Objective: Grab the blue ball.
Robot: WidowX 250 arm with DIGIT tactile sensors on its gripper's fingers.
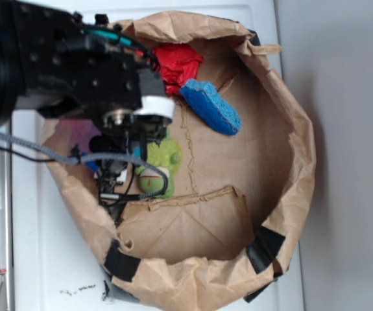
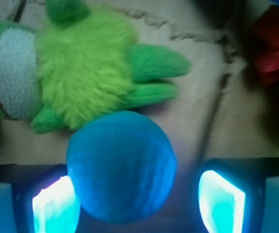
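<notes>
We see the gripper [image 2: 139,204] spread wide, pads glowing at seven and five o'clock, and the blue ball [image 2: 121,167] sits between them, nearer the seven o'clock pad, possibly brushing it; blur hides that. The green plush toy [image 2: 81,73] touches the ball at twelve o'clock. No writing is readable anywhere.

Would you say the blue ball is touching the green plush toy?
Touching, it seems. In the wrist view the ball meets the plush toy's fuzzy underside with no gap showing between them. In the exterior view the arm hides the ball.
</notes>
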